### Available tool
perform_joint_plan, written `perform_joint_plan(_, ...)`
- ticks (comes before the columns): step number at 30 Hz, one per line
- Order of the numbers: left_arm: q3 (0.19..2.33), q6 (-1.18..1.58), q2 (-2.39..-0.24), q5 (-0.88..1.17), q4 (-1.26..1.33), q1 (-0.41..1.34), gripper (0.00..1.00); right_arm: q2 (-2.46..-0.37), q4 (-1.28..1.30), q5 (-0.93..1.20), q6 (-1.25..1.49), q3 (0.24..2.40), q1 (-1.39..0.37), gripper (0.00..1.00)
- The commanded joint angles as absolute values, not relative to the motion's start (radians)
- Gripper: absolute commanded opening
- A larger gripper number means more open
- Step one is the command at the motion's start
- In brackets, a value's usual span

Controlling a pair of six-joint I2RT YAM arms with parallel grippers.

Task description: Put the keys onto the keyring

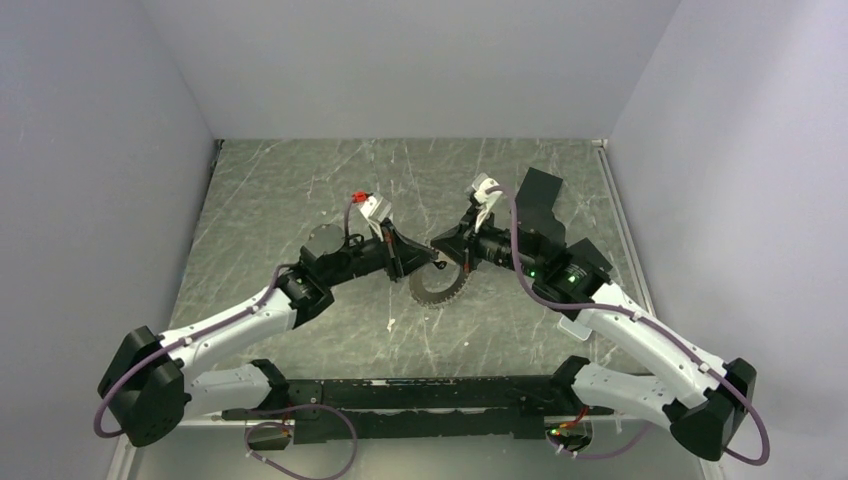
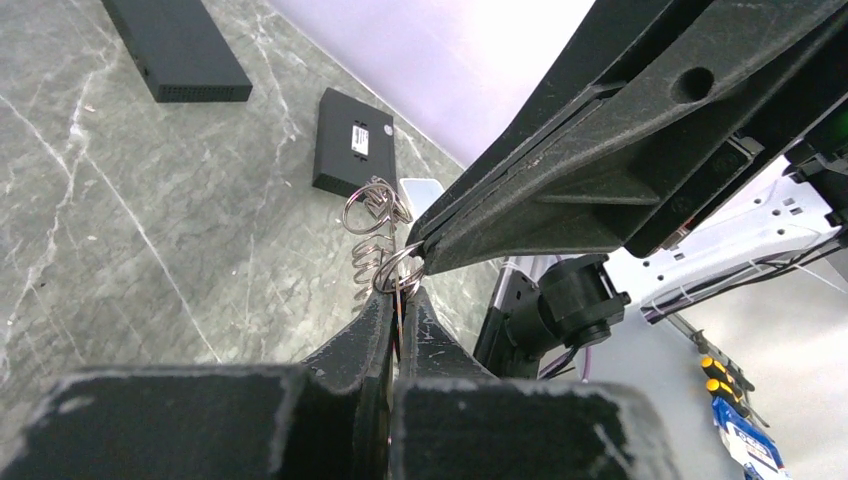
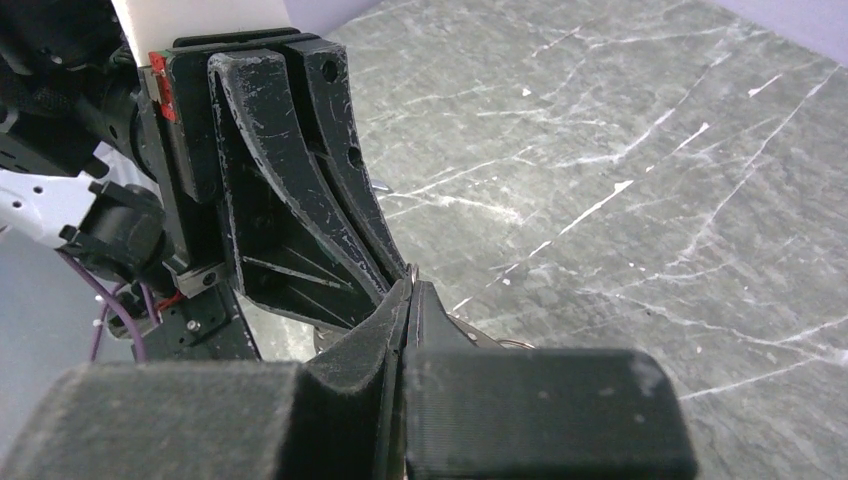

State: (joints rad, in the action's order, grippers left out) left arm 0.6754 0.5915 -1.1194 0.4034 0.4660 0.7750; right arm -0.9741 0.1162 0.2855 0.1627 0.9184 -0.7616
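Toothed silver keyring (image 1: 440, 292) is mid-desk (image 1: 300, 180), just below both tips; can't tell if it is lying or hanging. Left end effector (image 2: 400, 297) is closed, pinching thin silver wire loops (image 2: 375, 212). Right end effector (image 3: 408, 297) is closed too, tip against them, with a flat black box (image 2: 355, 140) beyond on the marbled top.

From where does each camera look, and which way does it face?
Top: above and behind the arms, facing down at the table; both meet by the toothed ring.
Left wrist: behind the left jaws, facing the wire rings and the right jaws.
Right wrist: behind the right jaws, facing the left jaws.
Shared: both wrist views show both shut jaws, tip to tip.
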Motion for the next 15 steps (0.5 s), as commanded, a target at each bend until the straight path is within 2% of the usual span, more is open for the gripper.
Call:
perform_joint_plan(1, 0.698, 0.592, -1.137, 0.416, 0.560, 0.778, 0.00, -0.996, 0.105, 0.406, 0.169, 0.970, -0.776, 0.00)
perform_joint_plan(7, 0.723, 0.524, -1.139, 0.394, 0.478, 0.778, 0.00, -1.065, 0.274, 0.461, 0.136, 1.095, -0.776, 0.00)
perform_joint_plan(15, 0.804, 0.280, -1.114, 0.358, 0.239, 0.778, 0.00, -1.168, 0.593, 0.377, 0.124, 1.293, -0.750, 0.00)
